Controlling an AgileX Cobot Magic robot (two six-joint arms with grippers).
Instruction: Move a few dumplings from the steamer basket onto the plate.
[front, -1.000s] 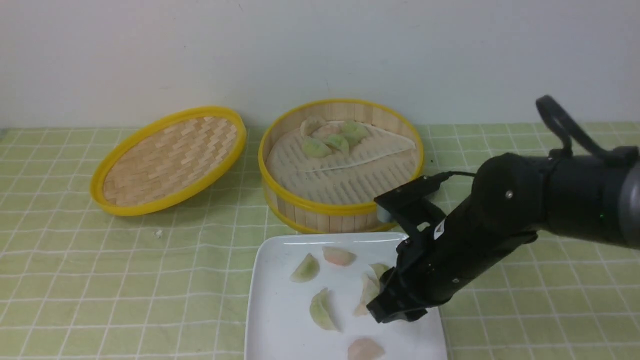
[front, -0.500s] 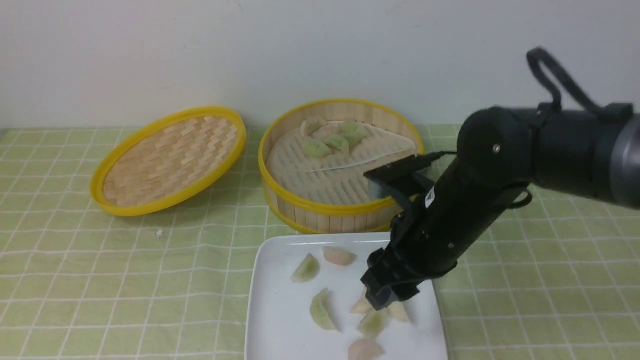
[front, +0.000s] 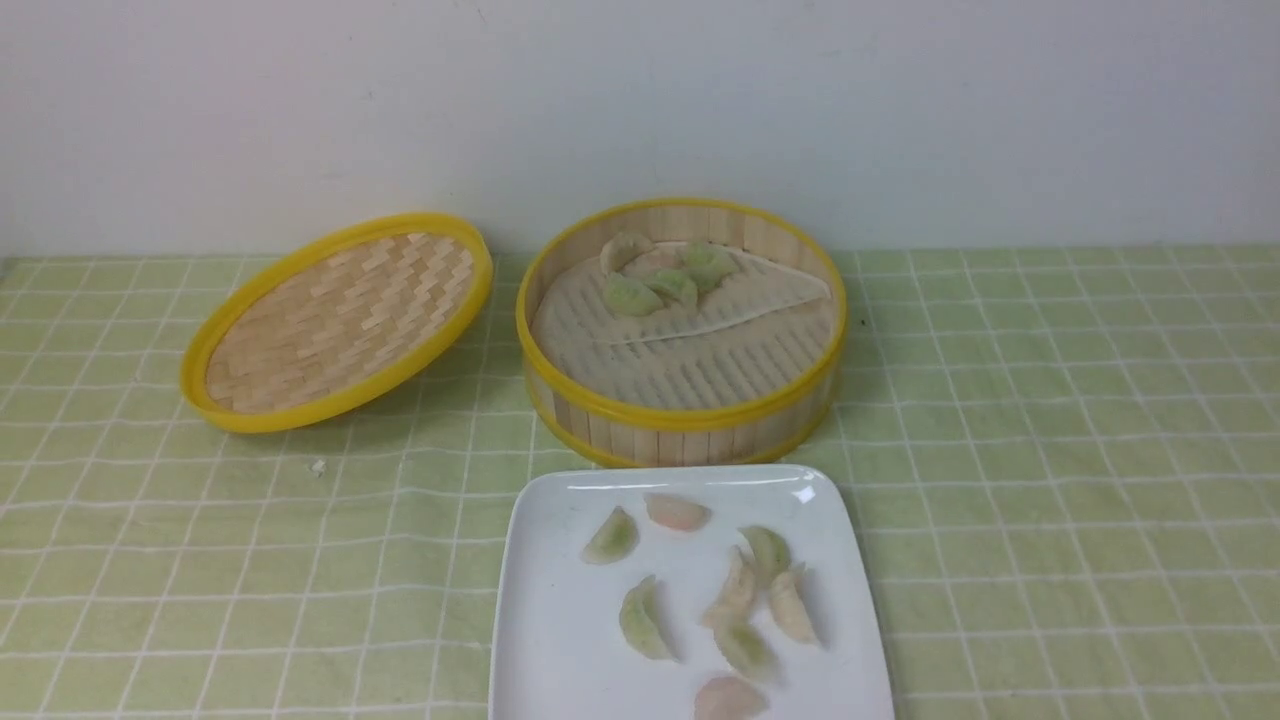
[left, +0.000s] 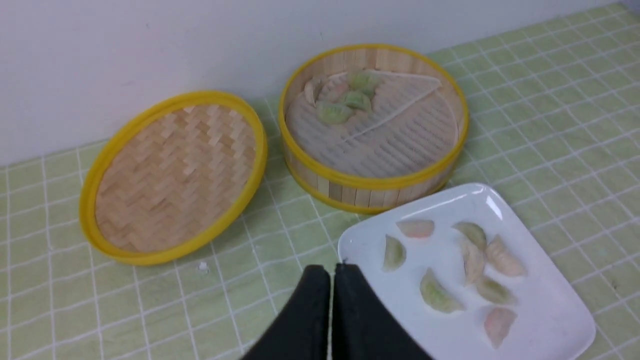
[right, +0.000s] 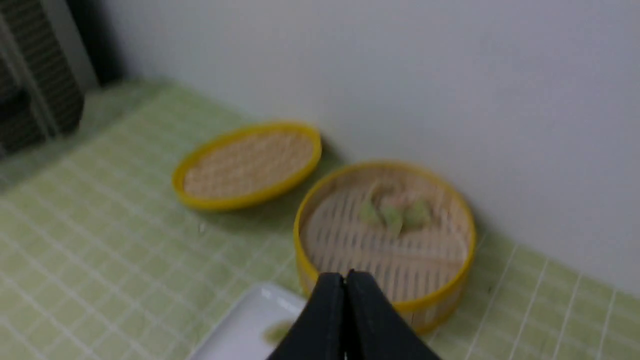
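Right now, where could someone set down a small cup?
The near-left part of the white plate, beside its dumplings, looks bare. So does the steamer basket's near half, before the clustered dumplings. Crowded: the plate's right-centre, where several dumplings bunch, and the basket's far side.

Dumplings (front: 641, 617) lay on a plate (front: 560, 600), with more in the steamer basket (front: 680, 445) just behind it. A lid (front: 340, 325) rested left of the basket.

My left gripper (left: 334, 270) was shut, its dark fingers together and holding nothing. My right gripper (right: 346, 276) was shut too, fingertips meeting, nothing between them. Both arms were outside the front view.
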